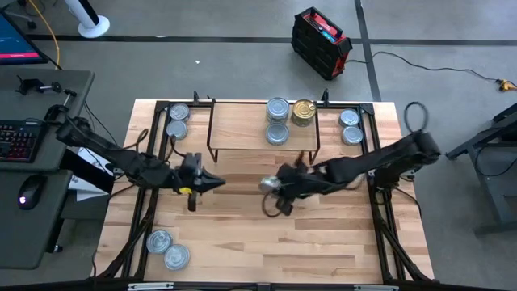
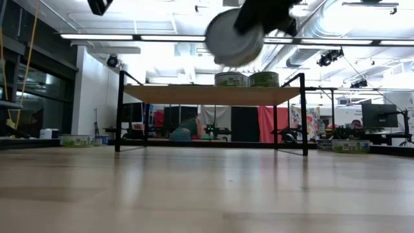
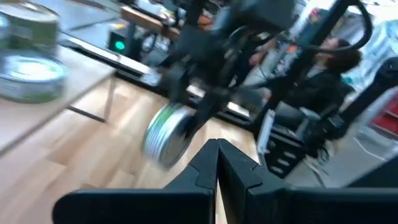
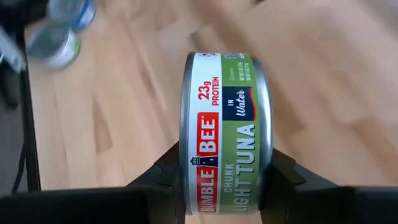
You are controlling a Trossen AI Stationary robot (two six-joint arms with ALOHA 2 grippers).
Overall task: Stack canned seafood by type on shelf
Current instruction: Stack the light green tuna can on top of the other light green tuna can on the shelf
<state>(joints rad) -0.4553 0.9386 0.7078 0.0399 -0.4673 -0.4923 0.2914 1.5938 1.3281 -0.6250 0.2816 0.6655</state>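
**Right gripper clamps a tuna tin above the table, left gripper waits closed**

Right gripper (image 4: 224, 180) has both fingers pressed on the sides of a held tin (image 4: 225, 134), green label, turned on edge. High view puts this gripper (image 1: 279, 187) mid-table, just in front of the shelf (image 1: 242, 121), the tin (image 1: 269, 185) at its tip. Low view: the tin (image 2: 234, 37) is lifted clear of the tabletop (image 2: 207, 194), above shelf-board level.

Left gripper (image 1: 212, 183) sits left of centre, fingers together and holding nothing, pointing toward the right gripper with a gap between them. Its wrist view shows its closed fingers (image 3: 217, 163) with the held tin (image 3: 166, 134) beyond.

On the shelf: two silver tins (image 1: 277, 120) stacked or touching, and a gold tin (image 1: 304, 112) just beside them. Two tins (image 1: 178, 120) on the table left of the shelf, two tins (image 1: 350, 126) right of it, two more tins (image 1: 168, 248) at the front-left corner of the table.
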